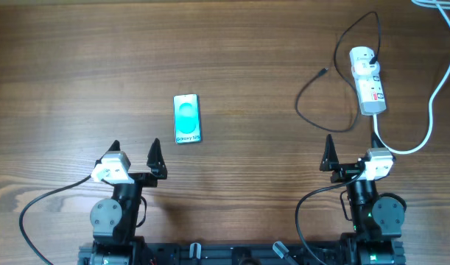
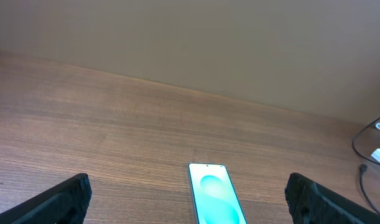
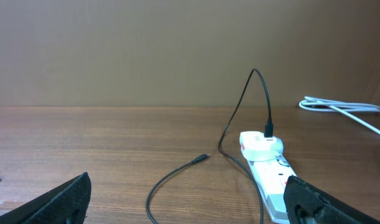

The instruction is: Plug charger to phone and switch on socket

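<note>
Wide open at the left pincer (image 1: 135,144): black fingers far apart, gripping nothing, touching nothing, poised over the near edge of the wooden worktop (image 1: 77,66). Same at the right pincer (image 1: 350,151): spread wide, empty, clear of every cable.

Just ahead of the left pincer and slightly to its right, the phone (image 1: 187,118), flat and face up, screen lit light blue with a teal oval, long side running away from the robot. From the left wrist, only its far part in sight, the near end cut off by the bottom edge.

Ahead of the right pincer and a little to its right, the socket (image 1: 368,81), white and oblong, lying lengthwise with red marks on top. Seated in its far end, a black plug (image 1: 373,59). From there the charger (image 1: 297,103), thin and black, arching away and back into a loose curl left of the socket. Loose on the wood left of the socket, the small plug tip (image 1: 324,72), well apart from the phone. Trailing from the socket's near end, a thick white cord (image 1: 431,110), bending right and out past the far right corner.

Too small to read: the switch position. Partly hidden under a white wrist block in the overhead view: the right pincer's outer finger.

Between phone and charger, a broad stretch of open wood.
</note>
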### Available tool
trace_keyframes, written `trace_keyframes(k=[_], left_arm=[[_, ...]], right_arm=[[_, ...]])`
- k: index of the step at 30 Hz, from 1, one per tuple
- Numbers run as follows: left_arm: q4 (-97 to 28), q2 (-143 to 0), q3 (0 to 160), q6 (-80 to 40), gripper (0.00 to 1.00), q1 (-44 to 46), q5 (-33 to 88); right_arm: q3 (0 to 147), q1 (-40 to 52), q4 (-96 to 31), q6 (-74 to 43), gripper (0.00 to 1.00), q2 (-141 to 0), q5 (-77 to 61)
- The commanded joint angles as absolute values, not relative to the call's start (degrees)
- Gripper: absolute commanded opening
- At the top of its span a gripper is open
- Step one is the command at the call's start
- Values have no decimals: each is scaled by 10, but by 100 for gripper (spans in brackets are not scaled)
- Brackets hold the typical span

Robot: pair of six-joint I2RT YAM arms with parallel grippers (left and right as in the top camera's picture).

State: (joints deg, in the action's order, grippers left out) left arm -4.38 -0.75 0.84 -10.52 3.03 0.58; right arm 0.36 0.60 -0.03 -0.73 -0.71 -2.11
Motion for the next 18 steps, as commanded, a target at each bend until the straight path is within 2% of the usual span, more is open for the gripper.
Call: trace_keyframes(k=[1,6,8,12,18], left_arm=[[-43,-3,3,-94,100,27,12],[-40,-3,3,-94,100,27,17],[-41,-4,13,-94,100,28,54],[-90,-29,74,-93,100,28,62],[-111,-207,229,-92,100,28,71]], right_arm=[[3,5,1,-1,100,-4,-28],[3,5,1,-1,100,-4,-28],[3,5,1,-1,100,-4,-28],[3,5,1,-1,100,-4,-28],[3,5,1,-1,100,-4,-28]])
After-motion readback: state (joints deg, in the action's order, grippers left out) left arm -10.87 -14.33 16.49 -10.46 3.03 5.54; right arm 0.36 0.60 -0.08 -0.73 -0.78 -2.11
